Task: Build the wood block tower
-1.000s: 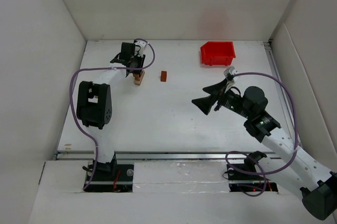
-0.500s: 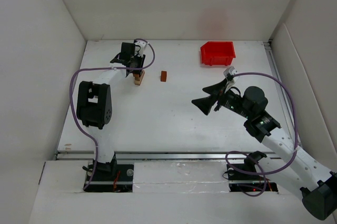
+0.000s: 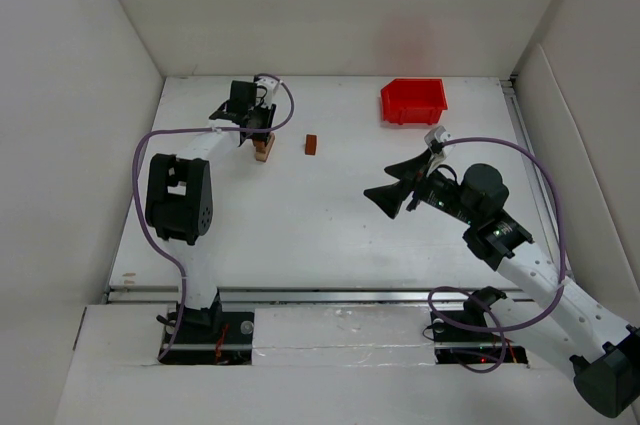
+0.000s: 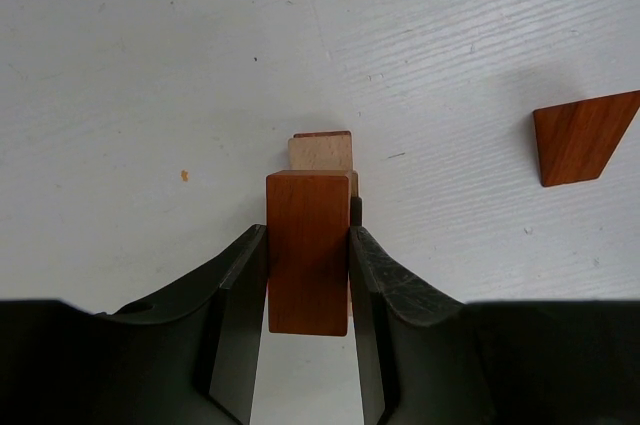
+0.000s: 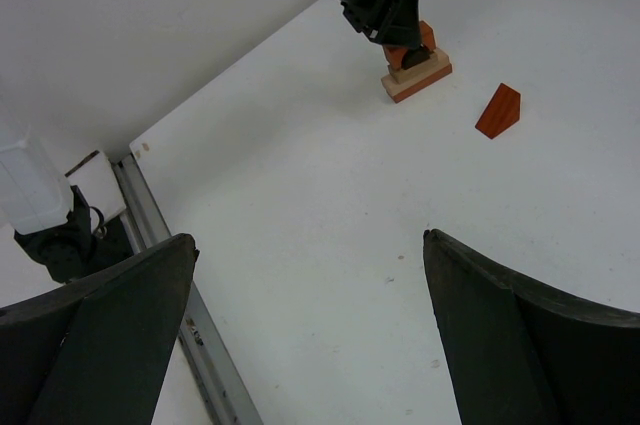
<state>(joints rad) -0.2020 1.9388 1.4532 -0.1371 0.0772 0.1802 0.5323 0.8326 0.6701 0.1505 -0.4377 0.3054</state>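
Up close, left gripper (image 4: 307,235) jaws pinch a reddish-brown block (image 4: 308,265) over the tower (image 4: 320,153), unclear overhead. Right gripper (image 5: 308,237) jaws gape.

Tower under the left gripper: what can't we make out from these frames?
- Top external: the left gripper hides the top of the tower; layers too small to count.
- Left wrist: the held reddish-brown block covers the stack below; only a tan block edge shows, so contact is unclear.
- Left wrist: the loose wedge is cut off by the right edge.
- Right wrist: the gripper body masks the upper blocks.
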